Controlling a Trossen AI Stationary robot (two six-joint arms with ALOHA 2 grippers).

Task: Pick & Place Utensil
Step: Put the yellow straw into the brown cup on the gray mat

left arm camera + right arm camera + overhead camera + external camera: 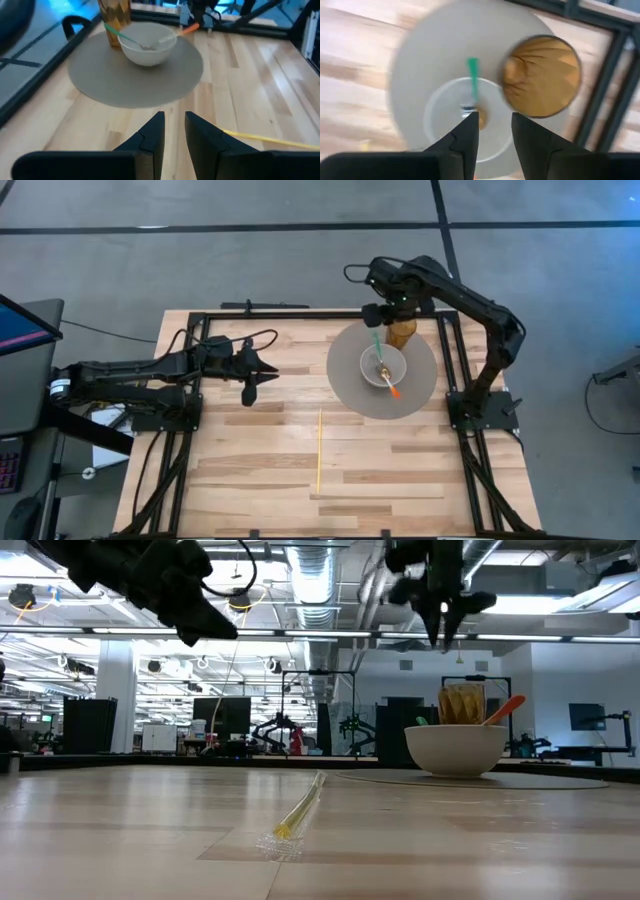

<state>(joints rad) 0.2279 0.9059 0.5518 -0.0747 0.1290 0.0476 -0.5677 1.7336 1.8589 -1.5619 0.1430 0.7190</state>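
A white bowl (383,367) stands on a round grey mat (345,380). A green-handled utensil (377,340) and an orange-handled utensil (392,388) lean in the bowl, their handles over its rim. A thin yellow strip (319,450) lies flat on the wood nearer the table's near edge. My right gripper (492,125) is open and hovers high above the bowl (455,107) and green handle (472,82), touching nothing. My left gripper (174,130) is open and raised over the table's left half (250,385), pointing toward the mat.
A gold cup (402,330) stands on the mat just beyond the bowl, close to my right gripper. A black frame (300,313) runs along the table's far and side edges. Bare wood (260,470) lies around the yellow strip.
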